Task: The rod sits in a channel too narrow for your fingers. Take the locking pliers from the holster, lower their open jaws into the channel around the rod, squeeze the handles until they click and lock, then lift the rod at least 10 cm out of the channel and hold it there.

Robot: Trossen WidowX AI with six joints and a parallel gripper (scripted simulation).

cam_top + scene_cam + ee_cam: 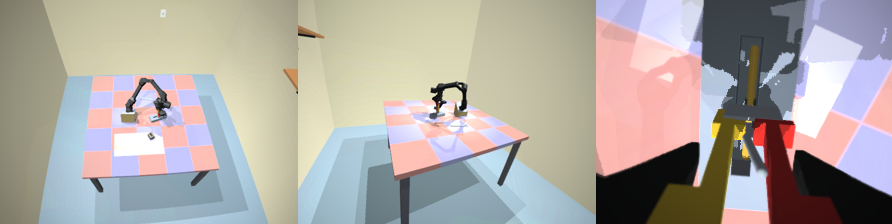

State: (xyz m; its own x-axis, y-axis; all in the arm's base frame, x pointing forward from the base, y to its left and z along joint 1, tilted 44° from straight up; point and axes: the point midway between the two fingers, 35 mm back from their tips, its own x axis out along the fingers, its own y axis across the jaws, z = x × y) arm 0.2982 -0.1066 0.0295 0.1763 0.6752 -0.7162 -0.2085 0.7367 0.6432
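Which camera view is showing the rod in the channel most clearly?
The wrist view: the yellow-brown rod is visible lengthwise inside the channel. The top view shows the block, but the rod cannot be made out; neither can it in the exterior view.
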